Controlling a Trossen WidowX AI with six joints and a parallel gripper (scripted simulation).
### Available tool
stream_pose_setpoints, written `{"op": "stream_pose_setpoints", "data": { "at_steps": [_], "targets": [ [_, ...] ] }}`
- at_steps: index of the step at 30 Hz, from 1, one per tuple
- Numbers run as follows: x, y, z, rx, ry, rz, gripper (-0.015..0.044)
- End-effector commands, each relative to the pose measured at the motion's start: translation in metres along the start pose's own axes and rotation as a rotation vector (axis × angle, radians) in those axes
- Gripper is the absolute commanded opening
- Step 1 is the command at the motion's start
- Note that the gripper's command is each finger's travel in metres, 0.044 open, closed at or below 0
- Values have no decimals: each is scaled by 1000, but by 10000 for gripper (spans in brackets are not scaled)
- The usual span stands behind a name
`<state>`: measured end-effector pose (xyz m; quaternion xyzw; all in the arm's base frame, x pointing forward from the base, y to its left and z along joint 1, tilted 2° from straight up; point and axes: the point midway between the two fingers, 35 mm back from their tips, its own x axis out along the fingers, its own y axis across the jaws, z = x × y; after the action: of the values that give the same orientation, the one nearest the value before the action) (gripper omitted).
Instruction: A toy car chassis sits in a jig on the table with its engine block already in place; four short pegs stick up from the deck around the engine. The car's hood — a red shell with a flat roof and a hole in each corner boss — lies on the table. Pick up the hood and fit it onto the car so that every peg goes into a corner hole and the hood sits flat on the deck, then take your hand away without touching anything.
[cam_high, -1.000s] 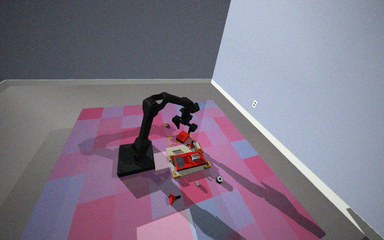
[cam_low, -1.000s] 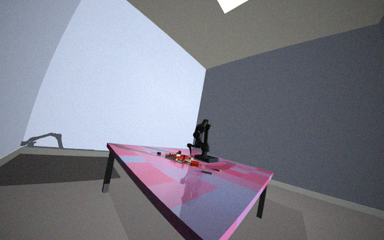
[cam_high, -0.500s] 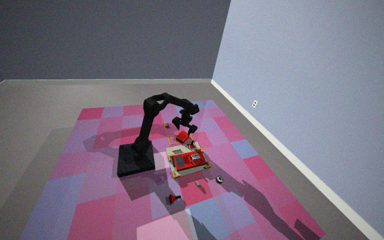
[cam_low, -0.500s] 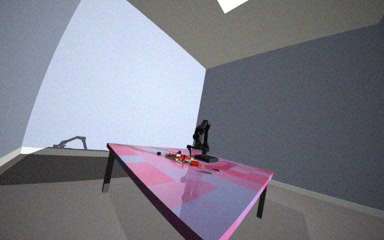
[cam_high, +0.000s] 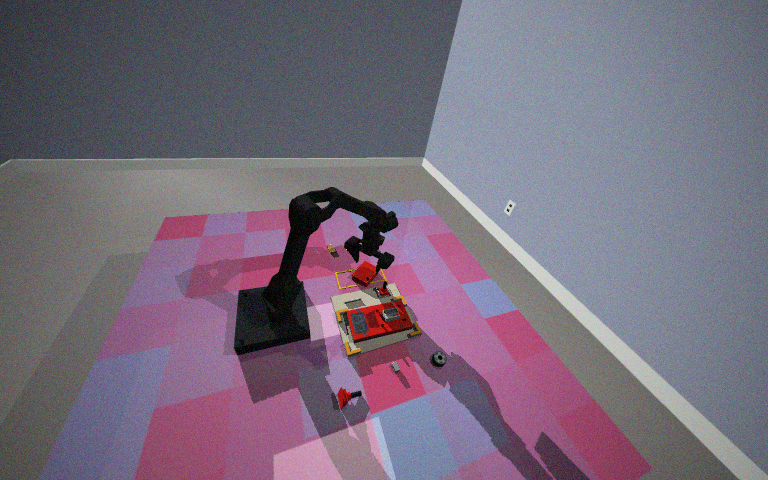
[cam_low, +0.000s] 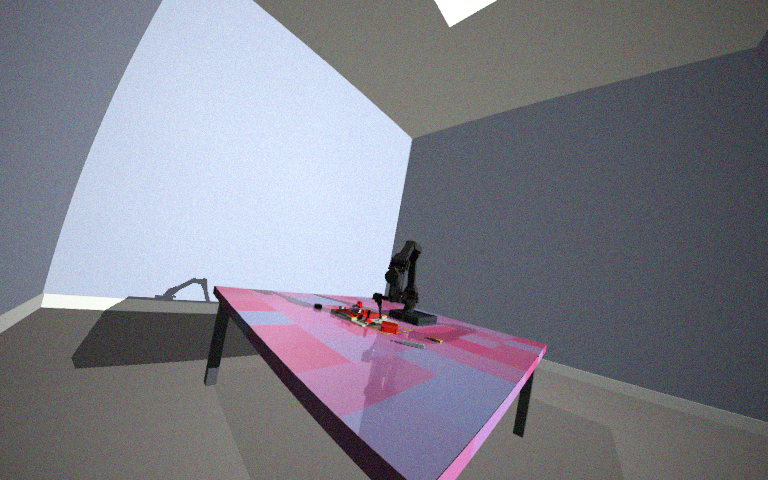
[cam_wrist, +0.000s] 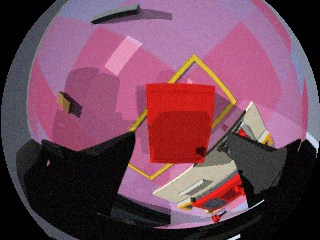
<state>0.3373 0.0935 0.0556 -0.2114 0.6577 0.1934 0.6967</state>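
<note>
Hood (cam_wrist: 180, 122) lies ungrasped on the table just below my spread, empty jaws; pickup, fitting onto car (cam_high: 378, 321) and retreat all remain.

on the table (cam_high: 169, 407): dark wheel (cam_high: 438, 358), grey block (cam_high: 395, 366), red cone-shaped part (cam_high: 344, 396), tan block (cam_high: 331, 248) farther back.

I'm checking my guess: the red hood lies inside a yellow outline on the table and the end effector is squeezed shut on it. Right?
Not quite. The red hood does lie inside the yellow outline on the table, but the end effector is open above it, holding nothing. The wrist view shows the fingers spread wide either side.
</note>
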Motion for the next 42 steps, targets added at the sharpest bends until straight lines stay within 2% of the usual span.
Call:
{"op": "stream_pose_setpoints", "data": {
  "at_steps": [1, 42],
  "targets": [
    [6, 1, -2, -4, 7, 3, 440],
    [30, 1, -2, -4, 7, 3, 440]
  ]
}}
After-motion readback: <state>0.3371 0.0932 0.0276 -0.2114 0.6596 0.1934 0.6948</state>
